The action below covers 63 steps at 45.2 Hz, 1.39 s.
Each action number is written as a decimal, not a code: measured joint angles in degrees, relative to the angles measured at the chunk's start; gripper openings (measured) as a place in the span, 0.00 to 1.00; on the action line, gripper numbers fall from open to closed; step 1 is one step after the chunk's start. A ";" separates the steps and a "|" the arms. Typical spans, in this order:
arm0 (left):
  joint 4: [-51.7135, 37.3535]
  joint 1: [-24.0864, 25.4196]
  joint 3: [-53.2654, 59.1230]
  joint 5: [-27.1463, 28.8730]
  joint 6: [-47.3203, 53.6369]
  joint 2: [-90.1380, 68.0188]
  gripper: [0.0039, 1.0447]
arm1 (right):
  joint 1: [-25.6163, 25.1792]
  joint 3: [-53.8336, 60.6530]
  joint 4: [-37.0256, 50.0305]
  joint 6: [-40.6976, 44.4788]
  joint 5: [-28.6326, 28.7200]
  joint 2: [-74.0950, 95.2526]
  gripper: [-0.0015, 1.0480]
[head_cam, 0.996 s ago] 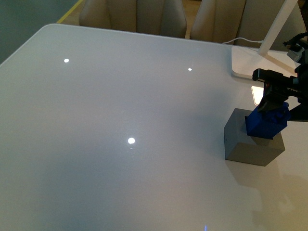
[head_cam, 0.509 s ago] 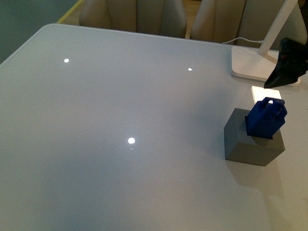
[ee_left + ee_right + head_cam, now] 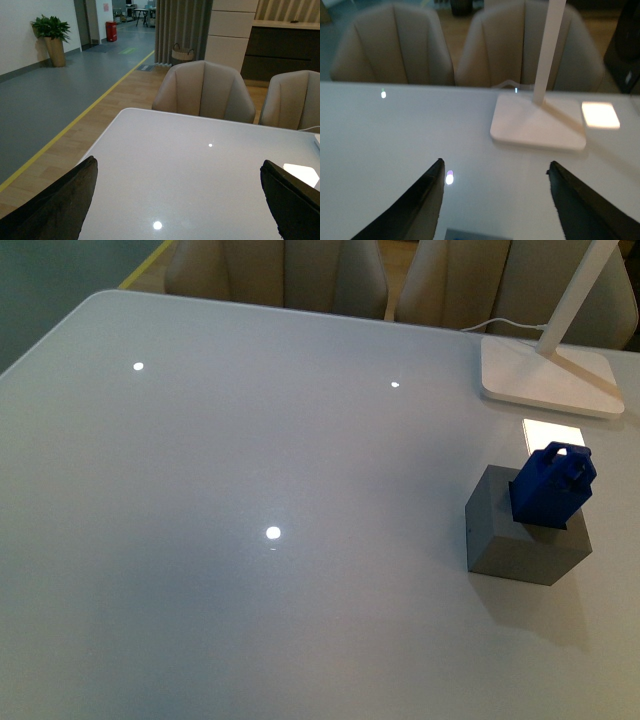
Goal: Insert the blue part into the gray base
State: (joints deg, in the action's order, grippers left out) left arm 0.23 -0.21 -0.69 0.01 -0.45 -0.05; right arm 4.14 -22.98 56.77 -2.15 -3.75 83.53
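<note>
In the front view the gray base (image 3: 520, 540) stands on the white table at the right. The blue part (image 3: 552, 485) sits in the hole in its top, its knobby looped top sticking up and tilted slightly. Neither arm shows in the front view. My left gripper (image 3: 177, 172) is open and empty, high over the table's left part. My right gripper (image 3: 492, 167) is open and empty, facing the lamp foot; a sliver of the gray base (image 3: 475, 234) shows between its fingers at the frame's edge. The blue part is out of the left wrist view; just a thin edge of it shows at the bottom of the right one.
A flat white lamp foot (image 3: 545, 375) with a slanted stem and cable stands behind the base, also in the right wrist view (image 3: 537, 125). Beige chairs (image 3: 280, 275) line the table's far edge (image 3: 300, 312). A bright light patch (image 3: 550, 432) lies by the base.
My right gripper let go of the blue part, rose and drew back out of the front view. The blue part stays standing in the gray base.
</note>
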 joint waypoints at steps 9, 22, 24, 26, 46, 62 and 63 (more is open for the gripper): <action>0.00 0.00 0.02 0.02 0.00 0.00 0.93 | -3.26 8.50 1.86 1.53 3.56 -9.51 0.12; 0.00 0.00 0.00 0.02 0.00 0.00 0.93 | -4.07 16.68 2.03 1.84 3.61 -17.44 0.02; 0.00 0.00 0.00 0.02 0.00 0.00 0.93 | -4.07 17.77 0.68 1.81 3.61 -19.43 0.02; 0.00 0.00 0.00 0.02 0.00 0.00 0.93 | -4.07 18.29 -0.48 1.84 3.72 -21.22 0.02; 0.00 0.00 0.02 0.02 0.00 0.00 0.93 | -4.07 21.88 -16.63 1.84 3.72 -41.70 0.02; 0.00 0.00 0.00 0.02 0.00 0.00 0.93 | -4.07 21.94 -30.97 1.84 3.72 -57.51 0.02; 0.00 0.00 0.02 0.02 0.00 0.00 0.93 | -4.07 21.94 -31.82 1.84 3.72 -58.40 0.02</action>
State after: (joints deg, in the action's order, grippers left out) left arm 0.23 -0.21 -0.67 0.03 -0.45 -0.05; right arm 0.08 -1.04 24.95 -0.32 -0.03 25.12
